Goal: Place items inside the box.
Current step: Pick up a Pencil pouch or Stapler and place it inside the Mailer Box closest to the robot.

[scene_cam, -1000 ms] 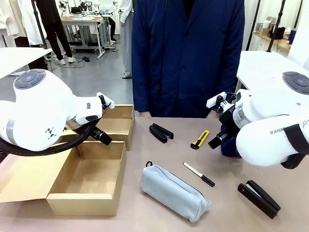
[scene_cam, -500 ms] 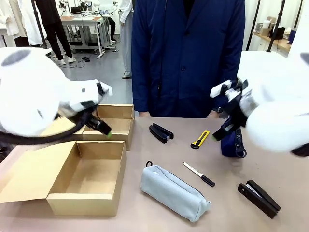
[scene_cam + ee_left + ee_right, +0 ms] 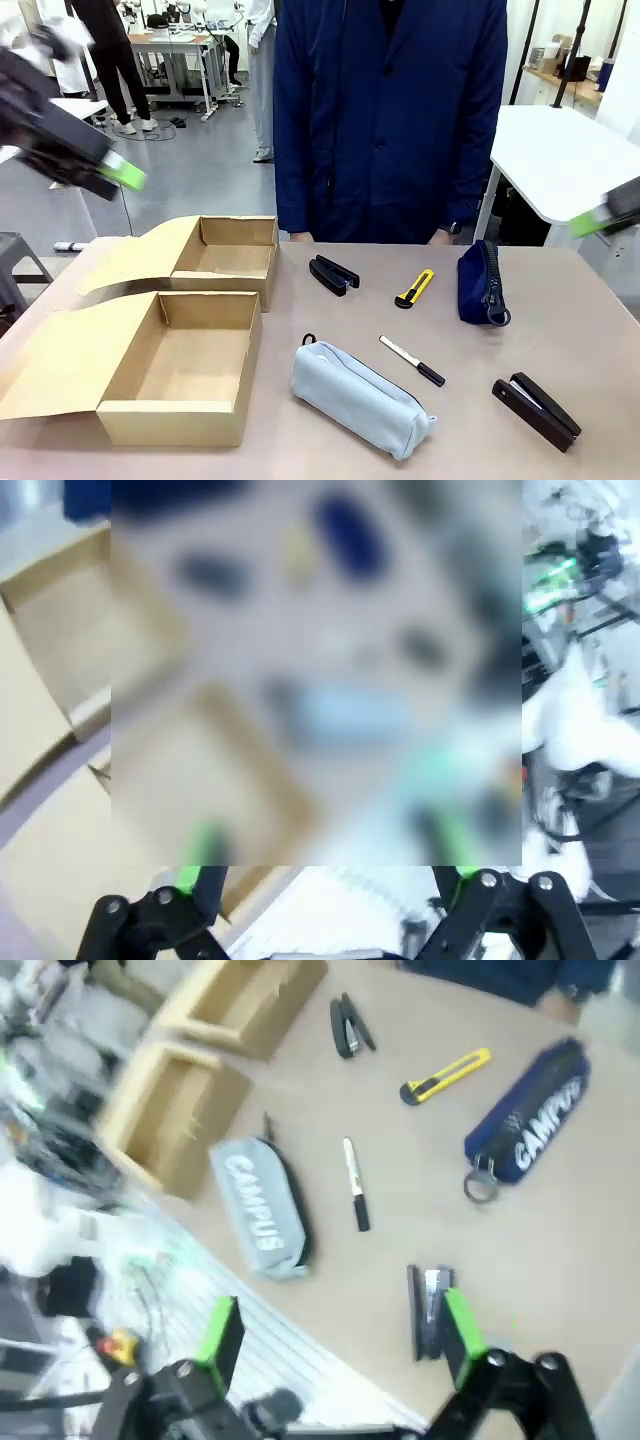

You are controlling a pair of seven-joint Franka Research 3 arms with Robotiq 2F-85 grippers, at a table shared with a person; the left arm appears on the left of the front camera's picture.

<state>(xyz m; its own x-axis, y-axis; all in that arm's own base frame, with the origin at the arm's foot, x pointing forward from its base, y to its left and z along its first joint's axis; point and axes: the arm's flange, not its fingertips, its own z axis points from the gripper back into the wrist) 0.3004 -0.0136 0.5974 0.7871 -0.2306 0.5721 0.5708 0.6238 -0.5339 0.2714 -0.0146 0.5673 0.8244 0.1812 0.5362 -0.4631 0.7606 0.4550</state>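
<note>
Risen left gripper point(image 3: 330, 852), right gripper point(image 3: 340, 1335), open, empty

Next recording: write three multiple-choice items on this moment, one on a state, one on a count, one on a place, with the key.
1. The two cardboard boxes are: A shut; B open and empty; C open and filled.
2. Count of staplers on the table: A one; B three; C two.
3. The utility knife lies: A between the far stapler and the navy pouch; B in a box; C under a flap.
Key: B, flaps up, floors bare; C, one far, one near; A, on the table between them.
</note>
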